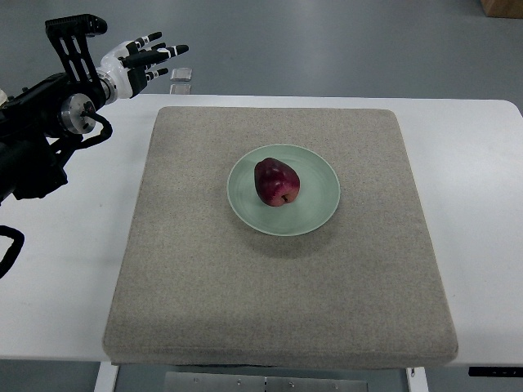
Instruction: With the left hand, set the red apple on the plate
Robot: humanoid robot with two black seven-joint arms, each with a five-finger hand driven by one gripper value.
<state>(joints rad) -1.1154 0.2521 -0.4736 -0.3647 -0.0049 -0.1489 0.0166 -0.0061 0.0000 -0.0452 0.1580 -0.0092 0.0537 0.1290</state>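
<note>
A dark red apple [276, 182] lies on the pale green plate [320, 202], a little left of the plate's middle, stem end toward the front. The plate rests near the centre of a grey-beige mat [204, 269]. My left hand [145, 59] hangs at the upper left, beyond the mat's far left corner and well away from the plate. Its fingers are spread and hold nothing. The black left arm [41, 122] comes in from the left edge.
The mat covers most of a white table [482, 204]. A small clear object [181, 76] sits at the table's far edge beside my left hand. Grey floor lies beyond, with a brown box corner [502, 6] at the top right.
</note>
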